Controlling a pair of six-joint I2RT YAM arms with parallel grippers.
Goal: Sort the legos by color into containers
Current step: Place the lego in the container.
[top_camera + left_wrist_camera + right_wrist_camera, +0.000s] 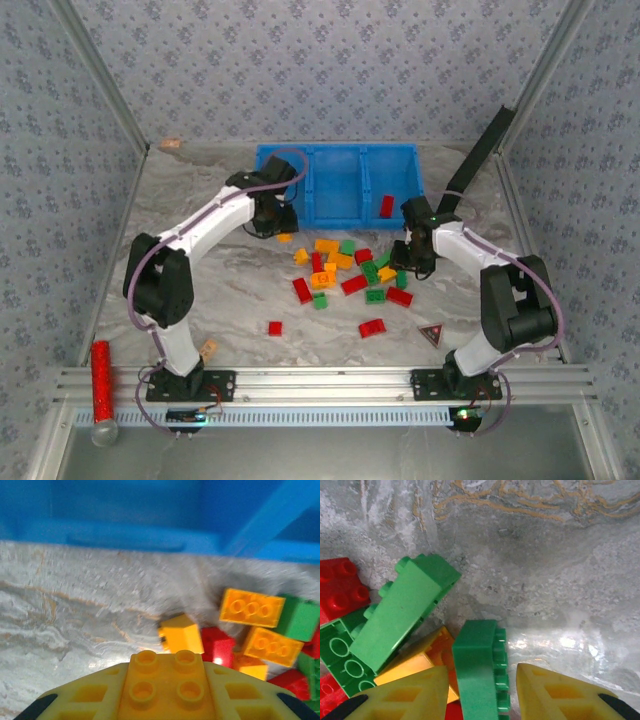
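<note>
Gripping an orange-yellow brick [166,677] studs-up, the left gripper [167,702] is seen clenched on it from both sides. The blue tray [125,535] lies straight ahead, its front wall reached across a strip of bare marbled table [75,605]. The left compartment is faced, and a divider slants off to the right. Clearing that wall is judged the deciding relation.

The right gripper [482,700] is spread and straddles a green brick [477,660] stood on edge. Its long axis runs away between the fingers, with its studs toward the right finger and a gap left there. Neighbours crowd its left side; bare table lies to its right.

One red brick [386,206] is noted in the right compartment. The other legos [345,270] lie loose before the tray.
</note>
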